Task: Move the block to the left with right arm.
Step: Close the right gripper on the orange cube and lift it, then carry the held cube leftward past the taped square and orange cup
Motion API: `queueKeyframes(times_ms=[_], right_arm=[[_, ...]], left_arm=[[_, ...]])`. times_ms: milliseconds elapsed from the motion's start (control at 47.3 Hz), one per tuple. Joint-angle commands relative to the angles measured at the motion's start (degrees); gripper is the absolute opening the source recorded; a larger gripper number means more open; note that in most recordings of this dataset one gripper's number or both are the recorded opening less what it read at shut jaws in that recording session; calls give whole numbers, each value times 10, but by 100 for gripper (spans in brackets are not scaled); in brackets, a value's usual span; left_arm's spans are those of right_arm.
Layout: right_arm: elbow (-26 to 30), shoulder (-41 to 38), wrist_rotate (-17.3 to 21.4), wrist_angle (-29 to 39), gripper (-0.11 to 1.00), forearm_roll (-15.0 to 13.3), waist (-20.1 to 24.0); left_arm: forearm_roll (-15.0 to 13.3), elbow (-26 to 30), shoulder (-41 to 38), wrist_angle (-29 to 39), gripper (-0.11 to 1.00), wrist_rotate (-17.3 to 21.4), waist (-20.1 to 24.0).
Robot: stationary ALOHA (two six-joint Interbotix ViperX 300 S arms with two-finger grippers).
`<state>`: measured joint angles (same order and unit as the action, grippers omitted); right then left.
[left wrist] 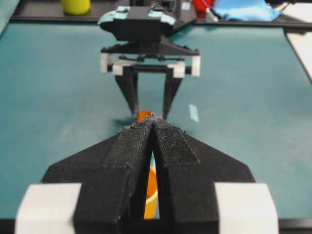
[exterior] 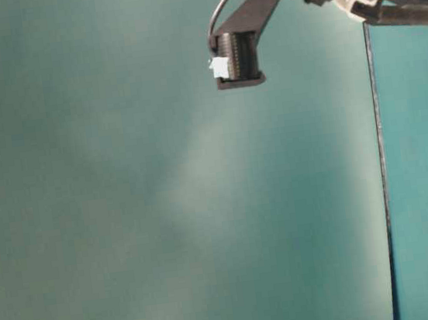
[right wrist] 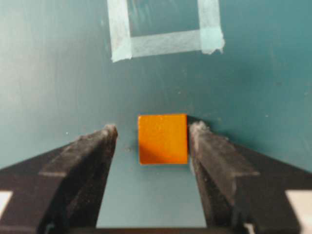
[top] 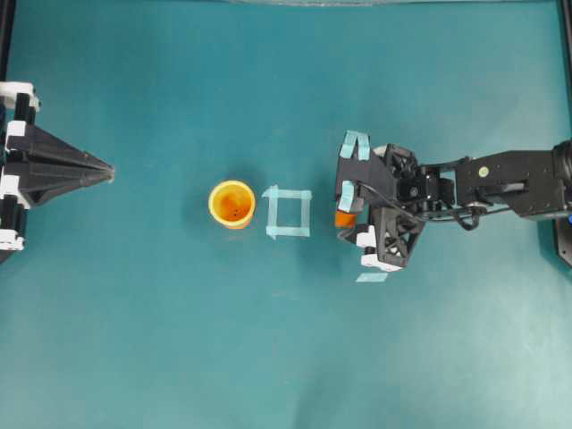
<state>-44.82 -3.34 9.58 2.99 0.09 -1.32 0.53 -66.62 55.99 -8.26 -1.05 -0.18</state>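
Block (right wrist: 163, 139), small and orange, sits on the teal table (right wrist: 253, 87) between the spread fingers of the right pincer (right wrist: 152, 134), close against one finger with a gap to the other, while the left pincer (left wrist: 153, 119) is pressed together.

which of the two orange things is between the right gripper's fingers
The block, the small orange cube on the table between the open fingers of the right gripper. The round orange cup stands apart, on the far side of the tape square.
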Motion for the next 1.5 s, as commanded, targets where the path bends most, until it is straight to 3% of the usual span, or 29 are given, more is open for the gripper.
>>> queueKeyframes(times_ms=[0,211,381,951,1311,1480], right_arm=[[5,4,2,-6,61,2,3],[4,4,2,-6,57,1,4],[10,8,2,0,40,1,3],[41,158,1,134,40,0,3],[58,202,-4,141,40,-1,3],[80,194,-7,138,40,-20,3]], left_arm=[[1,17,1,-1,0,-1,1],[1,18,7,7,0,-1,1],[1,19,7,10,0,-1,1],[1,20,8,10,0,-1,1],[1,20,8,10,0,-1,1],[1,21,8,10,0,-1,1]])
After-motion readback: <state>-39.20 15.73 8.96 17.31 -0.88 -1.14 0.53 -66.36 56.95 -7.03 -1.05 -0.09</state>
